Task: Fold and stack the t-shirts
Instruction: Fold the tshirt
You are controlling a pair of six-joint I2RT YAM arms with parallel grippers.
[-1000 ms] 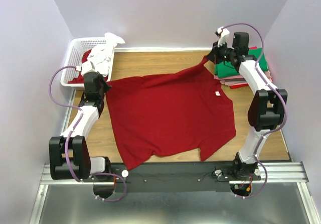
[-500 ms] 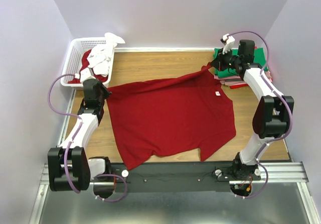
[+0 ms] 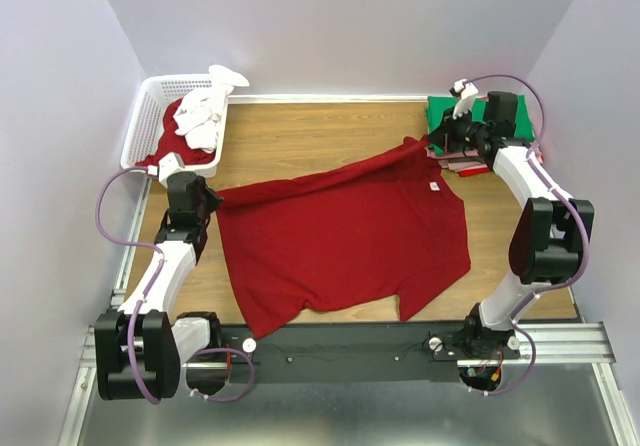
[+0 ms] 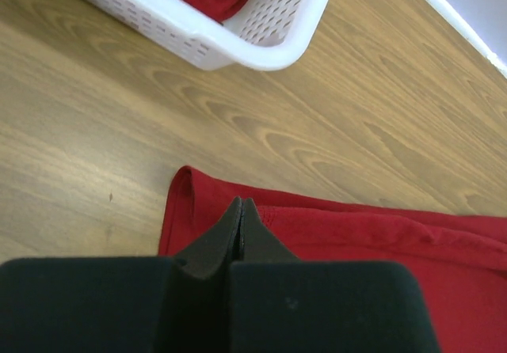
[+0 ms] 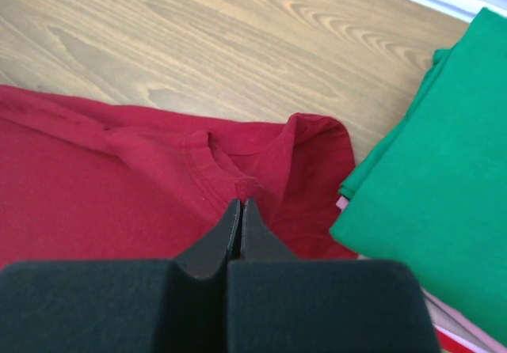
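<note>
**One shirt spread, now being folded; more waiting in the basket**

Both pincers are clamped on the far edge of the red shirt (image 3: 340,236). The left pincer (image 4: 241,210) has its fingers pressed together over the cloth near its far left corner, with a rolled bit of hem just to the pincer's left. The right pincer (image 5: 240,209) is closed on a puckered fold at the far right corner, where a ribbed seam runs up to its tips. Between the two, the shirt's edge rises as a stretched ridge. The rest of the shirt lies flat on the table (image 3: 300,126), on the near side of both pincers, with its lower hem a little ragged towards the arm bases.

What looks done: a stack (image 3: 466,164) of folded shirts sits just to the right of the right pincer, almost touching the held corner. A green shirt (image 5: 432,171) is on top, and pink and red edges show beneath it. Several shirts seem to be finished, though the exact count cannot be read.

What looks left: the red shirt is still being folded. Its far edge is being brought over towards the near side, so the rest of its folding and its place on the stack are both to come. Just beyond the left pincer, the basket (image 3: 140,116) holds loose shirts (image 3: 200,121), one red and at least one white, all crumpled. By this reckoning the job is somewhere in its middle, with one shirt in hand and at least two more to go.
</note>
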